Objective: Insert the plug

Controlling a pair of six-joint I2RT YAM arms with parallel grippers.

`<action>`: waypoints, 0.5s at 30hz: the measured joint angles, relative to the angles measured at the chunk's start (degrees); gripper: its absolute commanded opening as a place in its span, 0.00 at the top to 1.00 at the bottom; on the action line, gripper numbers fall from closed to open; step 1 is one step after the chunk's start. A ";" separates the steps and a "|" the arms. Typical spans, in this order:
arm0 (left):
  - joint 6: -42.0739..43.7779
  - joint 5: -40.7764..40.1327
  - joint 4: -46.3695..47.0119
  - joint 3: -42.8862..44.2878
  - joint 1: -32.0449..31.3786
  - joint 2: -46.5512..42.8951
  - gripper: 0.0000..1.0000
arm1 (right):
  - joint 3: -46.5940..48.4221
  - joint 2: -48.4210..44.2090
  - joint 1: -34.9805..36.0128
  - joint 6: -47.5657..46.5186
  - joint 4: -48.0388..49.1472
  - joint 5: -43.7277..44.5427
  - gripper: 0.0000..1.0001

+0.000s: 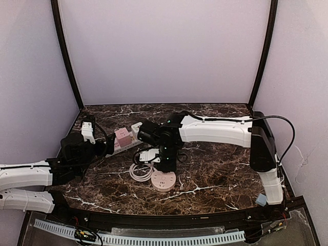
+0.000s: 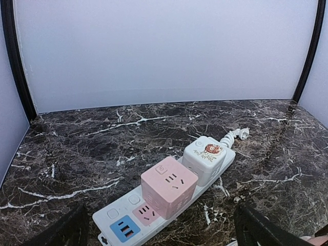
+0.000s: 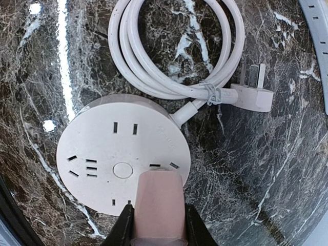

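My right gripper (image 3: 156,225) is shut on a pink plug (image 3: 158,202) and holds it over the far edge of a round white socket hub (image 3: 113,154). The plug's prongs are hidden, so I cannot tell whether it touches the hub. In the top view the right gripper (image 1: 165,163) points down just above the hub (image 1: 163,181). My left gripper (image 2: 164,237) is open, its fingers (image 2: 264,228) wide apart on either side of the near end of a white power strip (image 2: 115,218).
The hub's white cable (image 3: 169,46) lies coiled beside it and ends in a white three-pin plug (image 3: 253,95). On the strip stand a pink cube adapter (image 2: 168,185) and a white cube adapter (image 2: 206,159). The strip lies at back left (image 1: 125,139).
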 measured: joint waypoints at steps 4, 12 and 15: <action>0.00 0.00 0.00 0.00 0.00 0.00 0.01 | -0.55 -0.33 0.00 0.35 -0.02 -0.17 1.00; 0.00 0.00 0.00 0.00 0.02 0.00 0.01 | -0.70 -0.39 0.00 0.76 0.09 -0.39 1.00; 0.00 0.00 0.00 0.00 0.02 0.00 0.01 | -0.68 -0.39 0.00 0.76 0.09 -0.46 1.00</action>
